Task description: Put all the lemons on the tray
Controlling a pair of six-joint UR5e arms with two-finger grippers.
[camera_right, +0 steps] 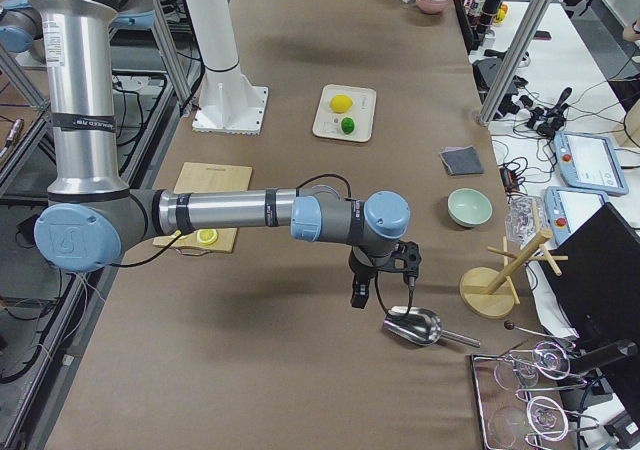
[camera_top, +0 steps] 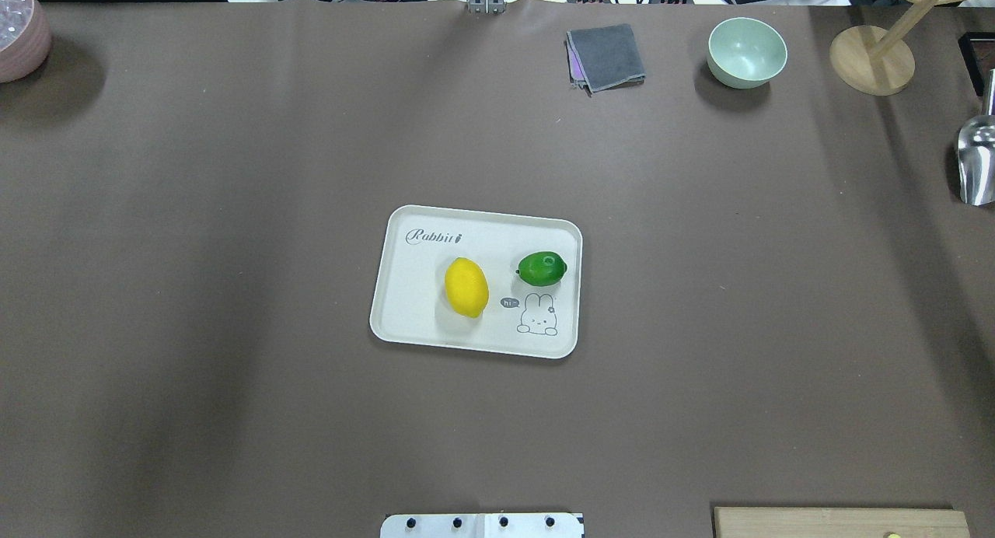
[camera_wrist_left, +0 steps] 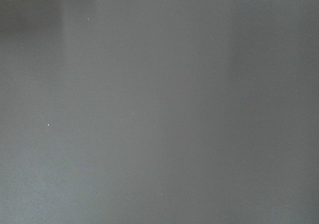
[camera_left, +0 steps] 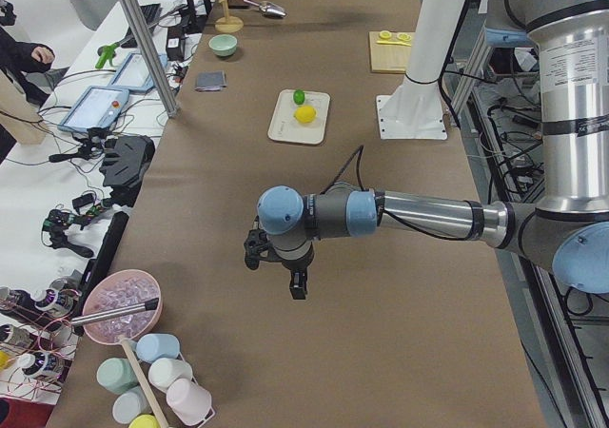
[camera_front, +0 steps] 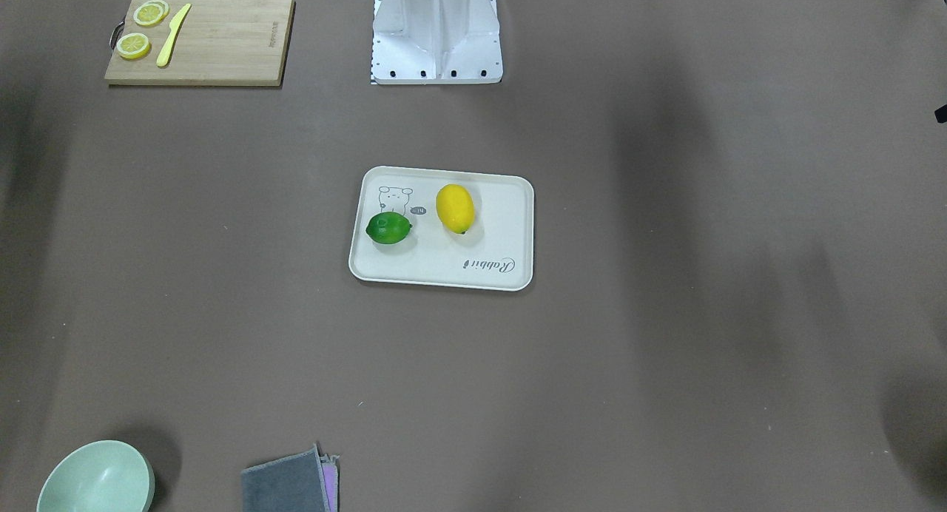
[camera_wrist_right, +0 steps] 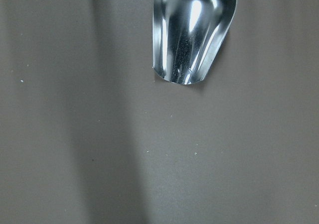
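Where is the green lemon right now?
In the overhead view the green lemon lies on the tray at table centre, in its right half, apart from the yellow lemon to its left and next to the rabbit drawing.

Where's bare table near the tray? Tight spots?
Bare table lies wide on both sides of the tray and between it and the grey cloth and green bowl. Crowded: the tray's middle, with yellow lemon and green lemon, and the corner with wooden stand and metal scoop.
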